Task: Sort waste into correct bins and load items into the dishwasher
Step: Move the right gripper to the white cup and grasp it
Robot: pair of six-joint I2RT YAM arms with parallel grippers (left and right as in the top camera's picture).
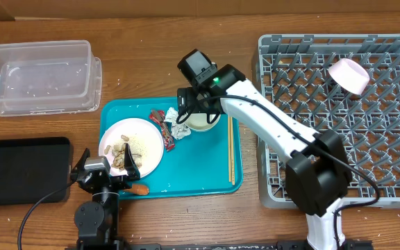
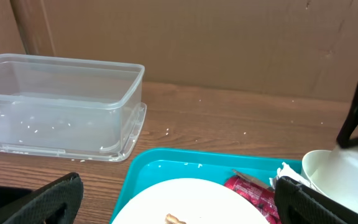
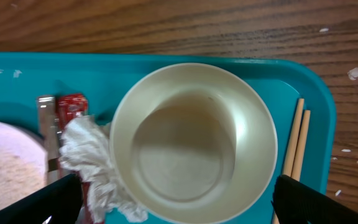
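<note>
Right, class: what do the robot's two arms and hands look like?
The right arm is white links with black joints, a green light and a black cable alongside. The left arm is black, trailing a black cable. The left hand and right hand are black.

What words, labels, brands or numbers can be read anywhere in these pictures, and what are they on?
No text can be read in any view.
Red wrapper: any print is too blurred to read.
Clear plastic tub: white patch on one end, no legible writing.
Bowl, chopsticks, dish rack: no markings show.
</note>
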